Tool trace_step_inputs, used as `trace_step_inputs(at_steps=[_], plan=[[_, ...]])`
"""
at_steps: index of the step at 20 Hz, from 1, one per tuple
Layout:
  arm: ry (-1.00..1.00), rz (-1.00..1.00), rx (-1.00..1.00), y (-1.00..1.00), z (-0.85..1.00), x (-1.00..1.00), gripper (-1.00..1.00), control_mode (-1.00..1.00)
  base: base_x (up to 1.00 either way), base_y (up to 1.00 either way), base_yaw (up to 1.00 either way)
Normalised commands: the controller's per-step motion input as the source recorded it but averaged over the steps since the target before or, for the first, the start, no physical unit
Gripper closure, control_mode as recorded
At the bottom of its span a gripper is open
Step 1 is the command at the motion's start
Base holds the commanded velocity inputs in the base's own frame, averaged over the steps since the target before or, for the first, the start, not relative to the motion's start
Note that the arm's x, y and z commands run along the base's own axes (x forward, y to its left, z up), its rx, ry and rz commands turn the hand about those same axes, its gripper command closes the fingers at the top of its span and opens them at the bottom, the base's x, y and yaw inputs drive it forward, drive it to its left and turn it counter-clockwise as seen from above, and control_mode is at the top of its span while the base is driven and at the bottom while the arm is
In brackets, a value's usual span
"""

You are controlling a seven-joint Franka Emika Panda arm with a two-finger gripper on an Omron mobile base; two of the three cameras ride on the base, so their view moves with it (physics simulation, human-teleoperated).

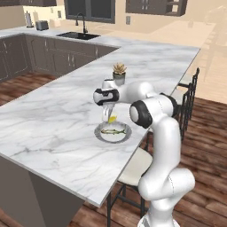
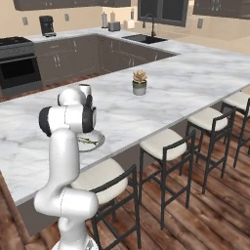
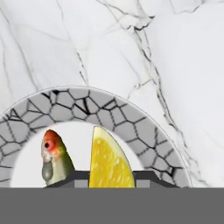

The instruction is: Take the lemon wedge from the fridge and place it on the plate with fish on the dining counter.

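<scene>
1. Lemon wedge (image 3: 109, 162), bright yellow, stands upright between the dark finger tips of the gripper (image 3: 111, 177), which is closed on it; in the left base view the wedge (image 1: 112, 118) shows as a small yellow bit at the gripper's (image 1: 109, 118) lower end.

2. Directly under the wedge lies the plate with fish (image 1: 126, 134), a small round grey plate near the front edge of the dining counter (image 1: 53, 119); whether the wedge already touches the plate cannot be told.

3. Seen from the hand, the plate's rim (image 3: 131, 127) carries a cracked grey mosaic pattern around a pale centre, and the fish (image 3: 54, 159), its head reddish-orange at the top, lies just beside the wedge.

4. Across the plate in the left base view, the fish (image 1: 113, 131) stretches as a slim yellowish-brown body.

5. White and dark-jointed, the arm (image 1: 155, 115) bends over the counter edge with its hand pointing down at the plate.

6. From the right base view the arm's upper joints (image 2: 68, 117) stand in front of the plate (image 2: 95, 141), leaving part of its rim visible on the white, grey-veined marble (image 2: 195, 78).

7. A small potted succulent (image 1: 119, 73) sits farther back on the counter, well apart from the plate.

8. Bar stools (image 2: 163, 146) with pale seats and dark frames line the counter's side over a wooden floor.

9. A dark sink (image 1: 77, 35) with a tall faucet sits in the far counter.
</scene>
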Motion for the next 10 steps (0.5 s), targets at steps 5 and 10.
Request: trace_step_inputs(at_steps=[5,10], plan=[[0.00,0.03,0.00,-0.08,-0.42,0.00,1.00,-1.00,0.00,0.00,0.00],[0.00,0.03,0.00,0.00,-0.18,0.00,1.00,-1.00,0.00,0.00,0.00]])
